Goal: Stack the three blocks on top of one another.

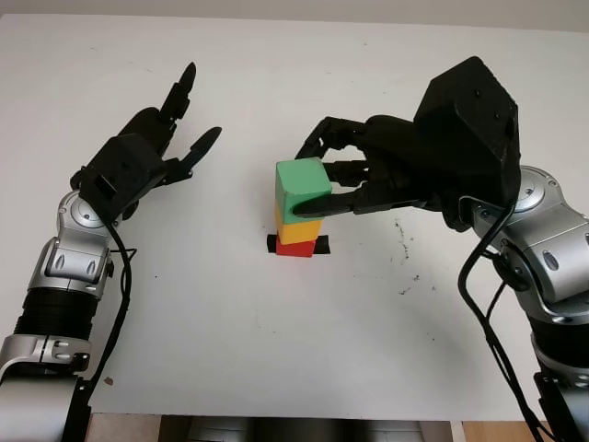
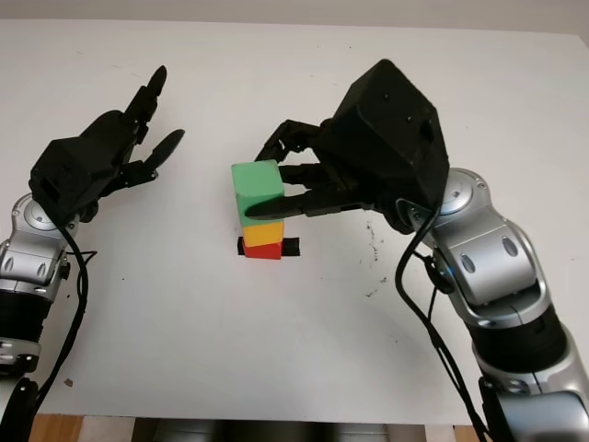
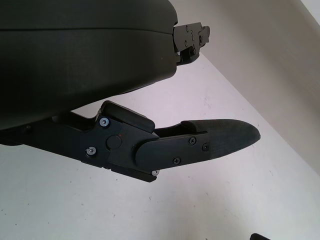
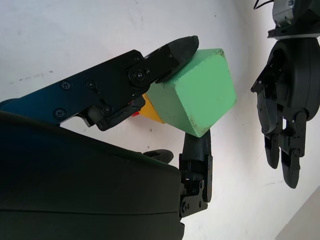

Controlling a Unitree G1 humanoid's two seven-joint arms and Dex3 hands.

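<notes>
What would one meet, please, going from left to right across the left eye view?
Left hand, open above the table → stack of green block on yellow block on red block → right hand, its fingers on the green block.

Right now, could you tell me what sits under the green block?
The yellow block, on the red block. The right hand grips the green block; the yellow block's top is covered.

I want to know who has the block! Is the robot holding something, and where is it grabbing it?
Yes. The right hand is gripping the green block by its sides, on top of the yellow block and red block. The left hand is open, holding nothing.
</notes>
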